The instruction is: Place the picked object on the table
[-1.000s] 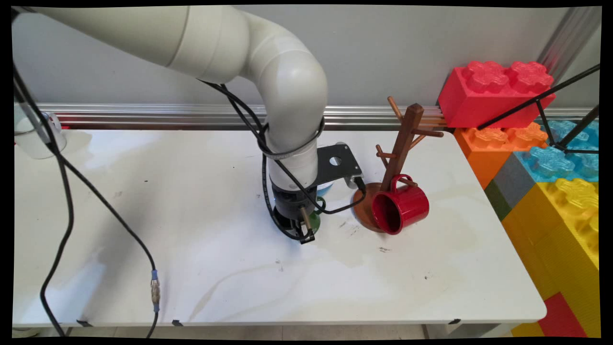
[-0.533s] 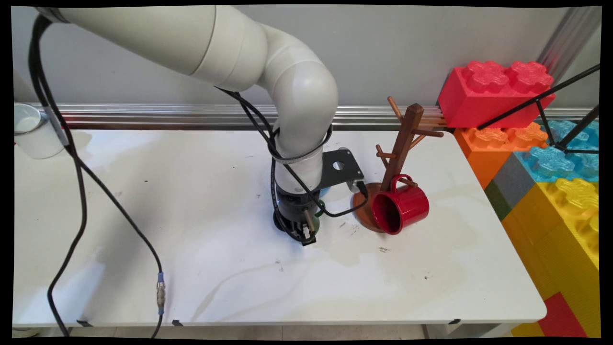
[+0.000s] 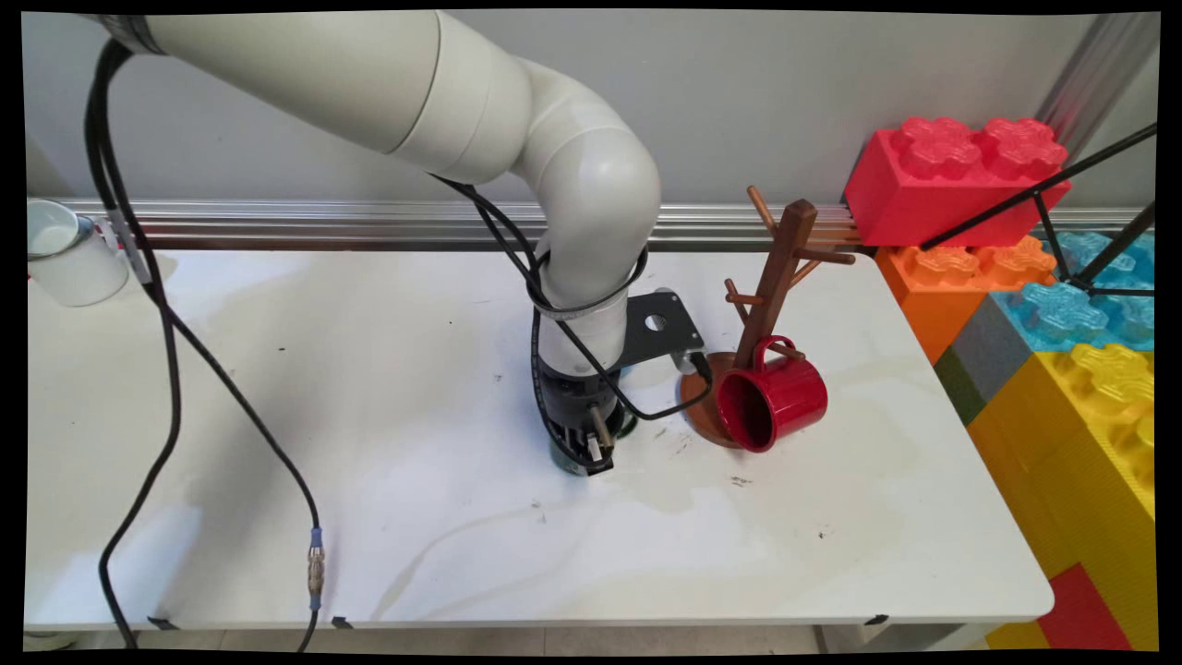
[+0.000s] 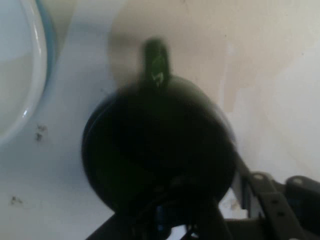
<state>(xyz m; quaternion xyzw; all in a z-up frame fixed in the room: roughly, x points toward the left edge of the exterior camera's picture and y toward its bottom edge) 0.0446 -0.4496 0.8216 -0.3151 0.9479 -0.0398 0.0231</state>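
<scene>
White mug (image 3: 66, 254) stands at the desk's (image 3: 369, 443) far left edge. Mid-desk, the gripper (image 3: 585, 450) reaches down over a dark green mug (image 4: 157, 150), beside a pale bowl (image 4: 22, 75); I cannot tell how its fingers stand. Rightward, a red mug (image 3: 776, 397) hangs on a wooden mug tree (image 3: 776, 277).

Before me spreads a white table (image 3: 443, 517), stained and scuffed. Behind it I see a plain grey wall (image 3: 739, 102) with a ribbed metal rail (image 3: 323, 224) along its foot. To my side rise giant toy bricks (image 3: 1062, 305).
</scene>
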